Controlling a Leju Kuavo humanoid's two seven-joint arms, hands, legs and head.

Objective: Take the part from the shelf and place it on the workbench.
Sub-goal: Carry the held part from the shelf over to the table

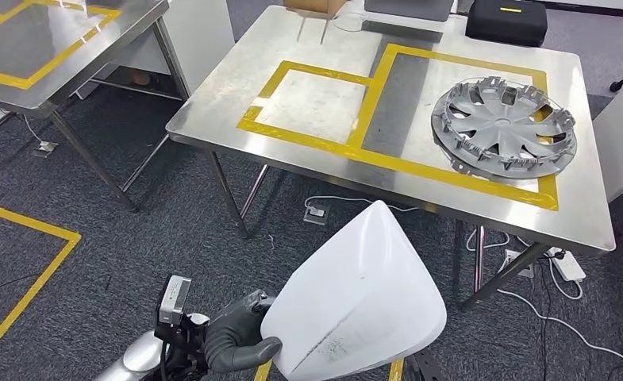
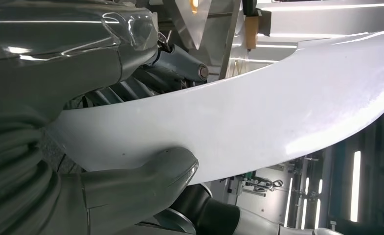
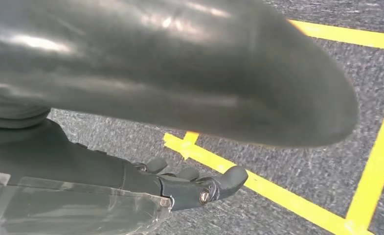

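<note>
White part [image 1: 355,302], smooth and curved with faint dark scuffs, sits gripped in my left robot hand [image 1: 232,337]; my right robot hand [image 3: 199,183] holds nothing, fingers loosely apart.

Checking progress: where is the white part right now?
In the head view, the white part is held in the left hand, above the carpet, short of the workbench.
</note>
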